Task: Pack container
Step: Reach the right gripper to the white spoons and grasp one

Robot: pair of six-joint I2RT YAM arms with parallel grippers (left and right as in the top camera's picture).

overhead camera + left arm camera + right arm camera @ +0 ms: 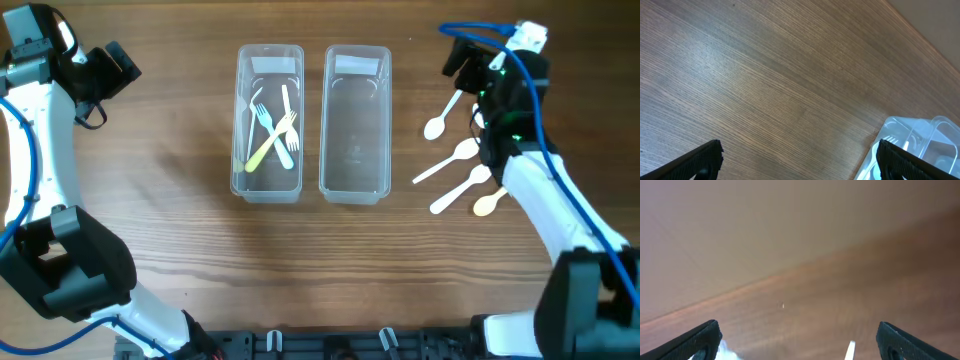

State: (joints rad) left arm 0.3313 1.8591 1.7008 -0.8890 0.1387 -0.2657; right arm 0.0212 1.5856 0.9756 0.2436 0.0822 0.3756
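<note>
Two clear plastic containers stand side by side in the overhead view. The left container (269,122) holds several plastic forks (272,128), white and pale yellow. The right container (355,122) looks empty. Several plastic spoons (462,154) lie on the table right of it, one of them pale yellow (487,204). My right gripper (458,57) is open and empty above the top spoon (441,116), whose handle tip shows in the right wrist view (849,350). My left gripper (118,66) is open and empty far left of the containers; its wrist view shows a container corner (912,145).
The wooden table top (170,220) fills the view. The table's far edge runs across the right wrist view (790,270). A black rail (330,345) lies along the near edge.
</note>
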